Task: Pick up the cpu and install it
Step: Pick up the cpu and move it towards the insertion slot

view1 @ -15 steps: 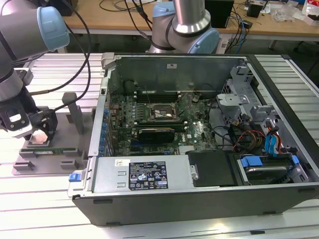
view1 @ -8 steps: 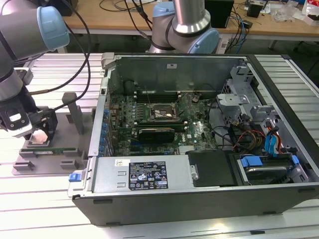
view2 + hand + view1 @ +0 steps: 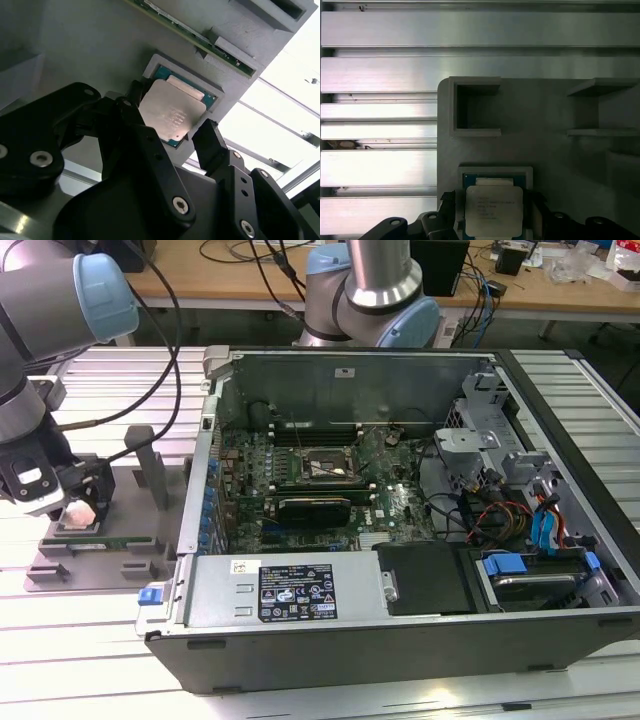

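Note:
The cpu (image 3: 172, 112), a flat square chip with a shiny silver top and green edge, lies in a square recess of a grey holder plate (image 3: 545, 110). My gripper (image 3: 170, 114) hangs right above it, open, one black finger (image 3: 132, 100) at one edge and the other finger (image 3: 210, 142) at the opposite corner, each with a small gap. In the first wrist view the cpu (image 3: 493, 210) sits between the two fingertips of my gripper (image 3: 492, 205). At the exterior view's left, my gripper (image 3: 70, 502) is low over the cpu (image 3: 80, 513). The black socket (image 3: 320, 468) sits open on the motherboard.
An open computer case (image 3: 400, 570) lies at the exterior view's right of the holder plate (image 3: 45, 575). A green memory stick (image 3: 100, 540) rests in the holder beside the cpu. A grey post (image 3: 150, 465) stands on the plate. Ribbed aluminium table (image 3: 380, 70) surrounds everything.

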You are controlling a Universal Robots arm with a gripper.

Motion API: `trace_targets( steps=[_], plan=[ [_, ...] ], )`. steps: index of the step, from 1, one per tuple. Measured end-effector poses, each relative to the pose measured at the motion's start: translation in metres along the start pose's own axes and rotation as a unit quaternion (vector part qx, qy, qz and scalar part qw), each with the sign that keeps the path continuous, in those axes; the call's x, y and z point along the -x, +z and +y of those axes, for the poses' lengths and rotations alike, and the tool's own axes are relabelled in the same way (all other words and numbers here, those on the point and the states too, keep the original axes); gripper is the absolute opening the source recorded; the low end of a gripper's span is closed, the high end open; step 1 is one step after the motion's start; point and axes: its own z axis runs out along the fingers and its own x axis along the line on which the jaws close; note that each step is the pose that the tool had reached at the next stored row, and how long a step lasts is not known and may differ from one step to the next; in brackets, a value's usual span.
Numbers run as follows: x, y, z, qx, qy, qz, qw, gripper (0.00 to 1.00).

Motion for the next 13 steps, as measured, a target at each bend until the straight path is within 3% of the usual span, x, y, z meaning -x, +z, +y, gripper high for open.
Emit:
trace_targets(
  steps=[7, 8, 10, 12, 13],
  plan=[
    [0.0026, 0.0003, 0.0007, 0.0000, 0.000, 0.0003, 1.0000, 0.68],
    [0.0034, 0.0003, 0.0008, 0.0000, 0.000, 0.0003, 1.0000, 0.59],
    [0.0052, 0.0002, 0.0008, -0.0001, 0.000, 0.0005, 1.0000, 0.59],
    [0.0064, -0.0047, 0.0009, 0.0001, 0.000, 0.0000, 1.0000, 0.55],
    [0.0056, -0.0046, 0.0009, 0.0021, 0.000, -0.0007, 1.0000, 0.55]
  ],
)
